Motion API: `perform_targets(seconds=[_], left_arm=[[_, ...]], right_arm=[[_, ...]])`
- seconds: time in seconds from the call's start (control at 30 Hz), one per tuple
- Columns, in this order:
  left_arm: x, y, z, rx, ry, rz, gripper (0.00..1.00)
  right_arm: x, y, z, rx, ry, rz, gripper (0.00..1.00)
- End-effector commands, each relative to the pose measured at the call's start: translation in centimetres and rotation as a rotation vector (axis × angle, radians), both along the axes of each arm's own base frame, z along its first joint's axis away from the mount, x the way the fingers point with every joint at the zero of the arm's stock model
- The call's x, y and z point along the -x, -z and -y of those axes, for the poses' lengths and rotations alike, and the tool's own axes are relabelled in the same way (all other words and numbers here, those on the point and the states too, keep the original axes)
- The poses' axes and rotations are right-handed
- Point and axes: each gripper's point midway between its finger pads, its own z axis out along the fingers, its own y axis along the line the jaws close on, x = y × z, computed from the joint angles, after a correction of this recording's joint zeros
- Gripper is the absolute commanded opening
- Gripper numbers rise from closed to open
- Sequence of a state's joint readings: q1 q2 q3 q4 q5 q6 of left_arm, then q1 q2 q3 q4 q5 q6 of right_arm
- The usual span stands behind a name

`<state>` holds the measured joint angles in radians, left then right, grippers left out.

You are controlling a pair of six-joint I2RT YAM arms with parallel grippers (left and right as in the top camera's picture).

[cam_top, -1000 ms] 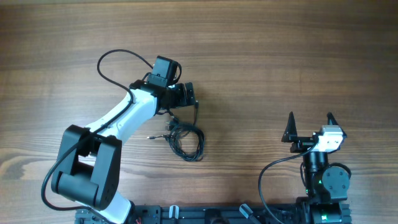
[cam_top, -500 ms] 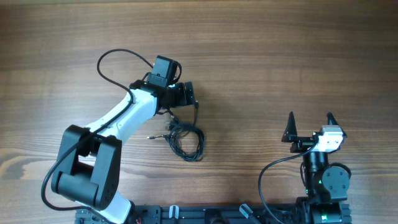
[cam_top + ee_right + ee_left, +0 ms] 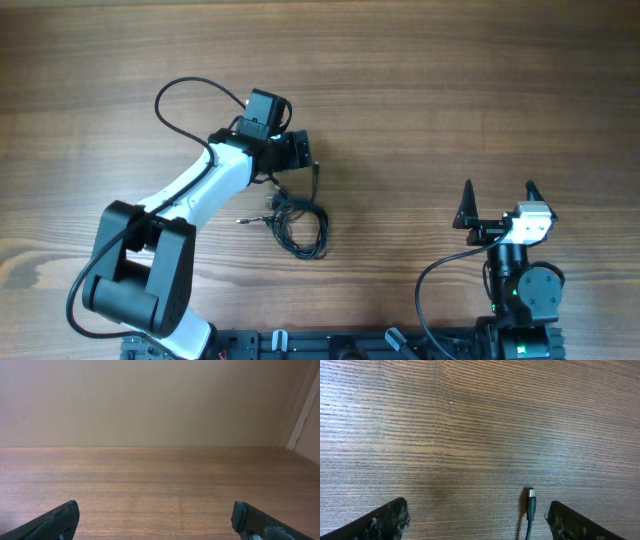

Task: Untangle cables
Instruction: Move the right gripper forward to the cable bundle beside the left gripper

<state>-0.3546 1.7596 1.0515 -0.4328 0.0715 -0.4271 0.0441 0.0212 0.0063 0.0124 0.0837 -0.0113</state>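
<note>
Reaching out beside the cables (image 3: 288, 208), left gripper (image 3: 477, 512) spread empty, right gripper (image 3: 497, 203) near its base, jaws wide.

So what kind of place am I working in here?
Probably a robotics test bench: a wood-grain table, the left arm and right arm based along one edge, a plain beige wall behind, and the cables laid out as the job.

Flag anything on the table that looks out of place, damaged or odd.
Only the cables: they lie bunched in a tangled knot near the left gripper, with one silver-tipped plug stretched out between its open jaws. No damage or spill shows anywhere.
</note>
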Motion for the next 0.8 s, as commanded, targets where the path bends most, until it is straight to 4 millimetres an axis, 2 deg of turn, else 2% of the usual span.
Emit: perform_targets(seconds=[0.0, 0.07, 0.13, 0.17, 0.23, 0.27, 0.37, 0.47, 0.53, 0.63, 0.7, 0.77], left_arm=[[-0.1, -0.3, -0.2, -0.011, -0.004, 0.015, 0.80], [-0.1, -0.3, -0.2, -0.010, -0.004, 0.015, 0.60], [0.2, -0.2, 0.1, 0.001, 0.003, 0.005, 0.33], [0.1, -0.5, 0.2, 0.014, 0.006, 0.007, 0.31], [-0.1, -1.4, 0.2, 0.041, 0.004, 0.022, 0.30], [-0.5, -2.2, 0.1, 0.057, -0.002, 0.041, 0.28], [-1.2, -4.3, -1.1, 0.077, -0.033, 0.087, 0.22], [0.3, -3.3, -2.1, 0.055, -0.057, 0.009, 0.19], [2.4, -1.9, -2.7, 0.021, -0.058, -0.095, 0.22], [4.2, -0.8, -2.6, 0.007, 0.020, -0.175, 0.26], [4.7, -0.9, -1.7, 0.039, 0.106, -0.180, 0.33], [5.6, -1.2, 0.0, 0.128, 0.191, -0.202, 0.37]], right_arm=[[0.0, -0.2, 0.3, -0.015, 0.018, 0.011, 1.00], [0.1, -1.4, 0.2, -0.049, 0.009, 0.060, 1.00], [0.1, -1.1, 0.2, -0.040, 0.010, 0.047, 1.00], [0.0, -0.5, 0.2, -0.039, 0.010, 0.024, 1.00], [0.0, -0.4, 0.0, -0.052, -0.004, 0.019, 1.00], [0.0, -0.6, -1.1, -0.113, -0.068, 0.026, 1.00], [0.0, 0.0, -1.8, -0.262, -0.105, -0.003, 1.00], [0.4, -0.1, -4.5, -0.328, -0.263, -0.026, 1.00], [1.0, -1.2, -6.0, -0.324, -0.355, -0.020, 1.00], [1.4, -4.0, -5.9, -0.324, -0.355, -0.020, 1.00], [1.3, -6.0, -6.1, -0.325, -0.361, -0.050, 1.00], [0.7, -7.6, -6.7, -0.333, -0.380, -0.148, 1.00]])
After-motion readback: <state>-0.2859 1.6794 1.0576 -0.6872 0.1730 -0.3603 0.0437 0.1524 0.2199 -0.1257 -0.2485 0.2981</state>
